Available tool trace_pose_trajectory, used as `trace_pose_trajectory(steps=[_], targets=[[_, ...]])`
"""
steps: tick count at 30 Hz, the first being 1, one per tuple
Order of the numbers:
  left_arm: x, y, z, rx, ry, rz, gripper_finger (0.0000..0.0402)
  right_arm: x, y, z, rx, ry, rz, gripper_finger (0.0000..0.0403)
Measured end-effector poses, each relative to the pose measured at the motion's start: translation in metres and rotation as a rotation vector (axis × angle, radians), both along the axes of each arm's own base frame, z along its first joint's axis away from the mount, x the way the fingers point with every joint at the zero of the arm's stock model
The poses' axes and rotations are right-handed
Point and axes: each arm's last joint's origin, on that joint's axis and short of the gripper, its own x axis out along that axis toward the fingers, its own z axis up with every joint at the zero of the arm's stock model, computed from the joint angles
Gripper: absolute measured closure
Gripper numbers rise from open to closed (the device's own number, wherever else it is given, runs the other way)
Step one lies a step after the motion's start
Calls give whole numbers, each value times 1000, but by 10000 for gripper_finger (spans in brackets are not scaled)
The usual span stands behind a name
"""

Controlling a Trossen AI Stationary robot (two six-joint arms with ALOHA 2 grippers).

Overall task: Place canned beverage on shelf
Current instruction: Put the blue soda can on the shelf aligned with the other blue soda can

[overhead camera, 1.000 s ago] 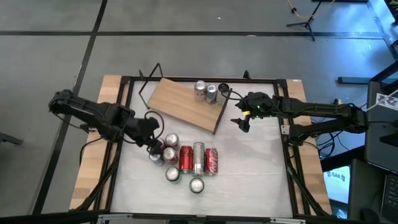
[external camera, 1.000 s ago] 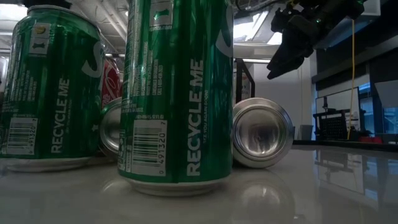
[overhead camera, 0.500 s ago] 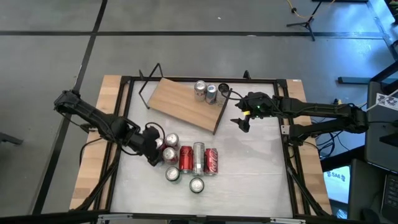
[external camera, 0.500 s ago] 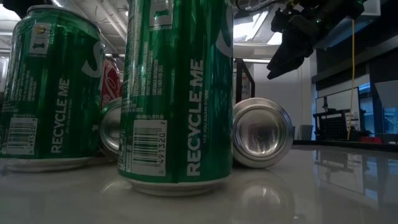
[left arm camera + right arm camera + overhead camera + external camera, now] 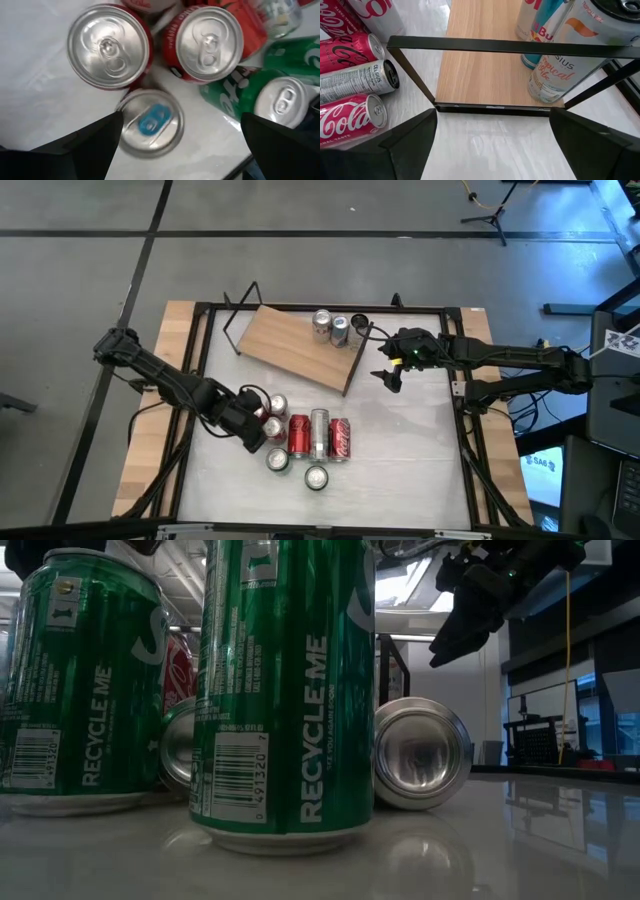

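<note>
table [image 5: 400, 450] | shelf [image 5: 295, 345] at table's far side, three cans on it | can cluster [image 5: 300, 435] nearer than shelf | left claw [image 5: 175, 135] spread, straight above upright blue-tab can [image 5: 148, 122], closest arm | right claw [image 5: 492, 142] spread, waiting beside shelf's right end

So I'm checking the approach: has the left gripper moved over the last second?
Yes. In the high view the left gripper has shifted slightly toward the near table edge, now over the upright cans left of the lying red can.

Even overhead light, glare on the glossy table [image 5: 520, 830], and slightly blurred left wrist view.
</note>
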Motion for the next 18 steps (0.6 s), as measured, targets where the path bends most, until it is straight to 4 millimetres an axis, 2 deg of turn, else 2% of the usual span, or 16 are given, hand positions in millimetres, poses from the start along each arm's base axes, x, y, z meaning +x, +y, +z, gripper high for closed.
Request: trace_pose_trajectory(steps=[12,18], targets=[[2,-1,1,-16,-20,2,7,0,0,0,0,0,0,22],[-6,3,11,-18,-68,6,7,0,0,0,0,0,0,22]])
